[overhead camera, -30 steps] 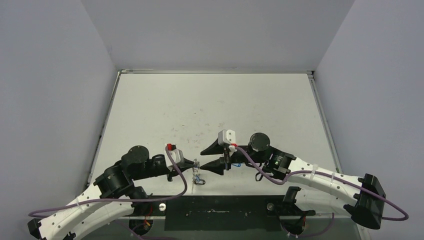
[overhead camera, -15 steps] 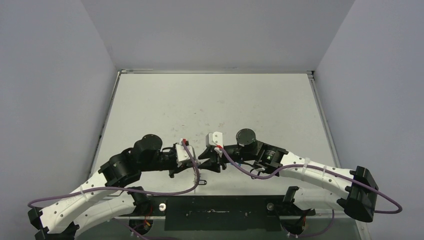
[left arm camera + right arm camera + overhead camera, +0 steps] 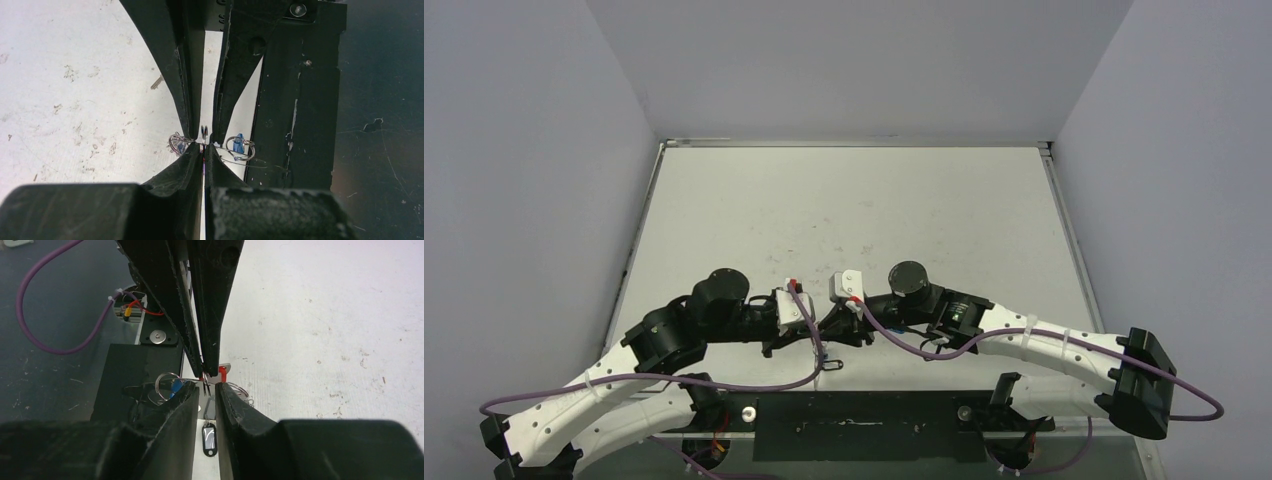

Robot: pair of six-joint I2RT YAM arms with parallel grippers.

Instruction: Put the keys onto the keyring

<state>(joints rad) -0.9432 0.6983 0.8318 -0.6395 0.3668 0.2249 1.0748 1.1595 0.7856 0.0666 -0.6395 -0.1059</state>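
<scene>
My two grippers meet tip to tip near the table's front edge. The left gripper [image 3: 816,338] [image 3: 204,149] is shut on the thin silvery wire of the keyring [image 3: 260,161], which runs sideways past its tips. Small rings with blue tags [image 3: 239,144] [image 3: 175,387] hang on either side of it. The right gripper [image 3: 828,330] [image 3: 206,388] faces it with its jaws narrowly open, and a wire end of the keyring [image 3: 205,384] stands in the gap. A red tag [image 3: 221,372] shows beside the left gripper's fingertips [image 3: 209,360]. A black tag [image 3: 209,438] hangs below.
The black base plate [image 3: 864,422] and the arm mounts lie just in front of the grippers. Purple cables [image 3: 754,383] loop off both wrists. Grey walls close in the scuffed white table [image 3: 844,220] on three sides.
Both arms have come together: the left wrist moved right, the right wrist moved left. The right jaws have narrowed around the keyring wire. The left gripper stayed shut.
</scene>
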